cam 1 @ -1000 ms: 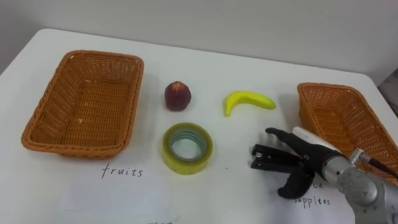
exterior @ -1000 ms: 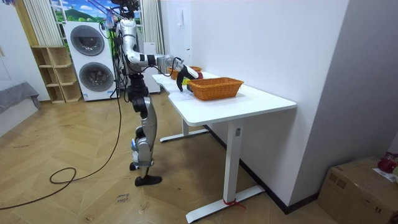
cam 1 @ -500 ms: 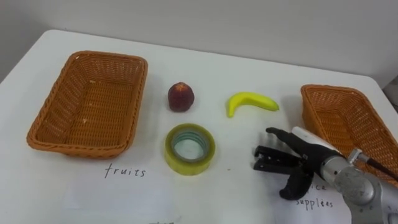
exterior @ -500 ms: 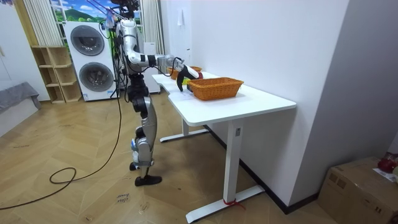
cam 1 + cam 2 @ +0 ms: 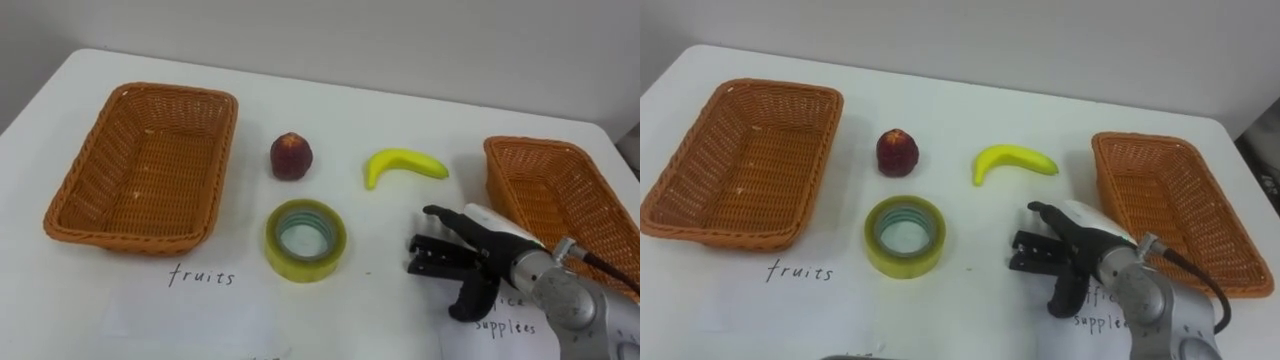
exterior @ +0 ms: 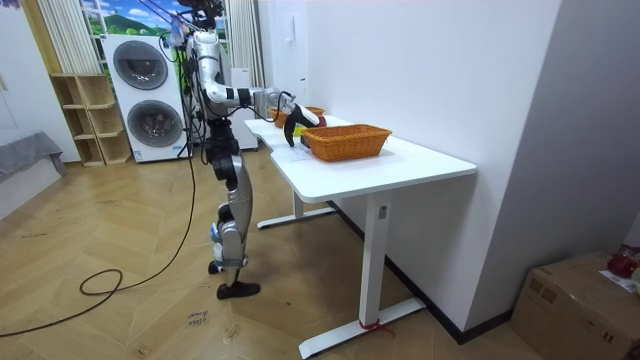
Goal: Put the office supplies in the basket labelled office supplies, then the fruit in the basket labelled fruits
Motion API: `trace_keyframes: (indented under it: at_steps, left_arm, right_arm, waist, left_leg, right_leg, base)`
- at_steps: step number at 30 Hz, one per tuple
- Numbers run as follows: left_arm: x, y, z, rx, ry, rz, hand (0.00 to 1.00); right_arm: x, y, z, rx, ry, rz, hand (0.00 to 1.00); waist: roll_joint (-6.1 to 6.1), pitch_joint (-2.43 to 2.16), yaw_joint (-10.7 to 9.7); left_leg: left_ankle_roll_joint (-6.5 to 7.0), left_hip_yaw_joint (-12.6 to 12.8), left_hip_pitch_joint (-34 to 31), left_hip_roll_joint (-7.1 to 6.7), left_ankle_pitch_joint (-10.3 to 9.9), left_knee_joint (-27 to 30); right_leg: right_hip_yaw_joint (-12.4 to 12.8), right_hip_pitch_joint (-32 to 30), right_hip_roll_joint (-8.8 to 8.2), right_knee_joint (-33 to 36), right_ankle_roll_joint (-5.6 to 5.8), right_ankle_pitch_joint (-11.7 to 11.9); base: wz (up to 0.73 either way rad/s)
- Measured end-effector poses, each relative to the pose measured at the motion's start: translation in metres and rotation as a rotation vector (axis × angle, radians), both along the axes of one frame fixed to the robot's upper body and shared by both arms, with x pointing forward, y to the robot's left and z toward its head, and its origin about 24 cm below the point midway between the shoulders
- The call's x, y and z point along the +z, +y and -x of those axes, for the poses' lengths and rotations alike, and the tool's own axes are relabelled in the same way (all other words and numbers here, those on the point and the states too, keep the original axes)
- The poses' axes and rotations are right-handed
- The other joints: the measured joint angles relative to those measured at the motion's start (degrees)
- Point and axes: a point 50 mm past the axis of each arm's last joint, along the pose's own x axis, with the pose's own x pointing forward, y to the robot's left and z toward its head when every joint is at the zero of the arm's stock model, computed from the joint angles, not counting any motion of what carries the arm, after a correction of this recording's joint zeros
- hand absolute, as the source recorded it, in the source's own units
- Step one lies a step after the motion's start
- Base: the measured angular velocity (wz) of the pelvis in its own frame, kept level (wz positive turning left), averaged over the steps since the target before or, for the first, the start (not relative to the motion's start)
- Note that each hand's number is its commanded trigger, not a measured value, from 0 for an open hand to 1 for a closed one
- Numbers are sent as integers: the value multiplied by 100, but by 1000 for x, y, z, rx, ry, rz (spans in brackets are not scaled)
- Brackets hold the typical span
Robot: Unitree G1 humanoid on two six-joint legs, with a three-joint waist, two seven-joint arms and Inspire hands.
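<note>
On the white table (image 5: 400, 110) lie a dark red peach (image 5: 291, 156), a yellow banana (image 5: 404, 164) and a roll of yellowish tape (image 5: 305, 268) lying flat in front of the peach. An empty wicker basket (image 5: 225, 150) stands at the left above the handwritten word "fruits" (image 5: 200, 275). A second empty wicker basket (image 5: 500, 190) stands at the right. My right hand (image 5: 480, 250) hovers low over the table between the tape and the right basket. It is open, its fingers point left and its thumb hangs down. It holds nothing.
A handwritten label (image 5: 505, 322) lies on the table just under my right wrist. In the room view I stand at the long side of the table (image 6: 400, 160), right arm stretched over it; a washing machine (image 6: 150, 110) stands behind me.
The view shifted slightly a second ago. My right hand has barely moved, and the fruit, tape and baskets lie where they were.
</note>
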Motion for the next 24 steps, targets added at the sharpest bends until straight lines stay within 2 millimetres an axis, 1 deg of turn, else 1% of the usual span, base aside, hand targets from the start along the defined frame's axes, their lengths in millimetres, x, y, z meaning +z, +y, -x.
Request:
trace_keyframes:
  at_steps: [6, 11, 14, 24]
  left_arm:
    - [-2, -2, 4, -17, 24, 9, 0]
    - [-2, -5, 2, -36, 26, 15, 0]
    - [-2, -5, 2, -42, 27, 15, 0]
    - [-2, -4, -2, -44, 19, 13, 0]
  right_arm:
    - [0, 2, 0, 12, 2, 9, 0]
    - [-1, 6, 1, 41, 8, 25, 0]
    - [-1, 8, 1, 45, 12, 25, 0]
    - [-3, 9, 2, 41, 54, 35, 0]
  waist:
    - [-20, 6, 13]
    - [-66, 15, 35]
    - [-68, 14, 37]
    - [-96, -7, 33]
  left_leg:
    - [0, 1, 2, 3, 0, -9]
    - [0, -7, -14, 4, -1, -35]
    - [0, -7, -13, 5, -1, -22]
    - [0, -34, -21, 6, 0, 11]
  right_leg:
    - [-9, -1, 1, -1, -1, 0]
    - [-22, -8, 4, -1, -3, 5]
    - [-36, -13, -2, -2, -3, 8]
    - [-78, 1, -15, -3, -3, 9]
  base:
    - [0]
    - [0]
    - [0]
    - [1]
